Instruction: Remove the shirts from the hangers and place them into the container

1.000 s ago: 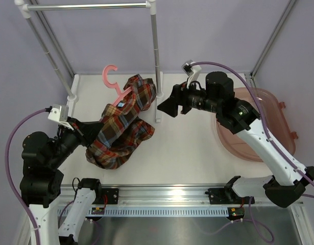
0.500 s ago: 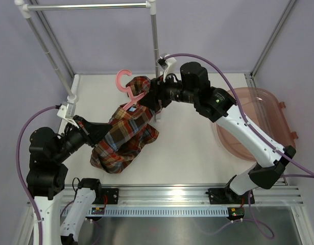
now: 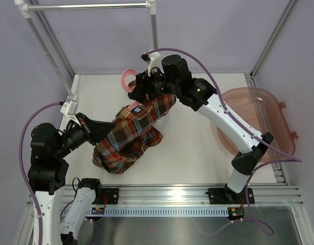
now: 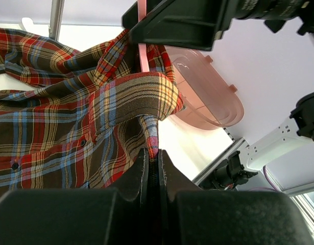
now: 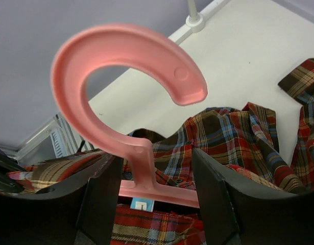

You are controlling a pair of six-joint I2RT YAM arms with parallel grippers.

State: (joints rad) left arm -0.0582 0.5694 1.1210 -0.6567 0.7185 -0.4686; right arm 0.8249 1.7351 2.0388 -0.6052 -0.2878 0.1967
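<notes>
**A:** Left side first?
**B:** Left end effector point(image 3: 101, 127) clenched on a fold of the plaid shirt point(image 3: 132, 131). The left wrist view shows the cloth nipped between shut jaws. The shirt is held up above the tabletop point(image 3: 197, 153), centre-left of the frame.
**A:** Centre?
**B:** Pink hanger point(image 3: 128, 78) at upper centre, its bar under the collar. Right end effector point(image 3: 140, 91) closing, fingers point(image 5: 103, 199) either side of the hanger's neck, with a gap showing. Both wrist views show this; from overhead the wrist hides it.
**A:** Container?
**B:** Pinkish tub point(image 3: 279, 104) at the right edge, well apart from the shirt, which is outside it. The left wrist view also catches the tub, beyond the collar.
</notes>
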